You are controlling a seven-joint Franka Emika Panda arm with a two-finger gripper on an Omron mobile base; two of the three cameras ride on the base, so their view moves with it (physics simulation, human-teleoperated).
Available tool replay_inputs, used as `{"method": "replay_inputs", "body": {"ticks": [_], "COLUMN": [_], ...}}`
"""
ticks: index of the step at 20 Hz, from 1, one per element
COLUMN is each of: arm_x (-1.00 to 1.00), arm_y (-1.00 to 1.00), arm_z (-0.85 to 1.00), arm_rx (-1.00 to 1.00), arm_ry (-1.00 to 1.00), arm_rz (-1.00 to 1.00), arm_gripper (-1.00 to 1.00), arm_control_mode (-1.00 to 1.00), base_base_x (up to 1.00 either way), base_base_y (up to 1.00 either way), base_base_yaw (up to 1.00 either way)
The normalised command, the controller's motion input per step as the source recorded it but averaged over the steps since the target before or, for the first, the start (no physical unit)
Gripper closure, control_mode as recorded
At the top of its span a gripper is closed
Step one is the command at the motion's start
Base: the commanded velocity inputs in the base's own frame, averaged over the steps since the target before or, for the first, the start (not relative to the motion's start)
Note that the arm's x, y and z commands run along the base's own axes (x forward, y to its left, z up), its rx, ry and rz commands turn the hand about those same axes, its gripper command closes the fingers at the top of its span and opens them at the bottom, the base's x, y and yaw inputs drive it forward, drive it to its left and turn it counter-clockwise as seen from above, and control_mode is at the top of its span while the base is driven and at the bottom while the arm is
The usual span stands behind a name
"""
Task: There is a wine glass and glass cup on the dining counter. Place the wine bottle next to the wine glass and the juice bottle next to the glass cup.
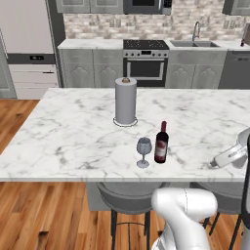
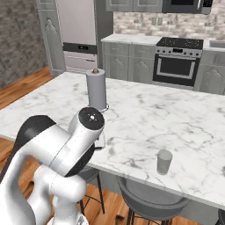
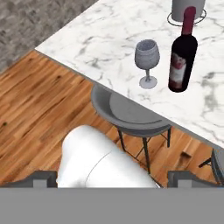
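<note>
We see a home kitchen: a marble island with stools, a stove, a sink and grey cabinets.

On the table, the wine bottle stands just beside the wine glass near the front edge; the paper towel roll stands behind them.

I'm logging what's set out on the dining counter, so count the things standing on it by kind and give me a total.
Wine bottle: 1
Wine glass: 1
Glass cup: 1
Paper towel roll on its holder: 1
Total: 4
</note>
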Motion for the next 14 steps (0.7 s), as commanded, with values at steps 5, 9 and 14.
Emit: {"method": "replay_inputs", "body": {"ticks": [5,9,14], "arm_x": [-0.55,-0.27,-0.05], "arm_y": [0.02,0.02,-0.03], "arm_z": [0.13,0.00,-0.03], "arm_rx": [-0.33,-0.22,-0.10], "arm_ry": [0.00,0.11,0.17], "arm_rz": [-0.02,-0.15,-0.15], "arm_gripper": [-1.00,-1.00,-1.00], "arm_control_mode": [-1.00,-1.00,-1.00], "base_base_x": [0.00,0.00,0.00], "base_base_y": [0.00,0.00,0.00], "base_base_yaw": [0.00,0.00,0.00]}}
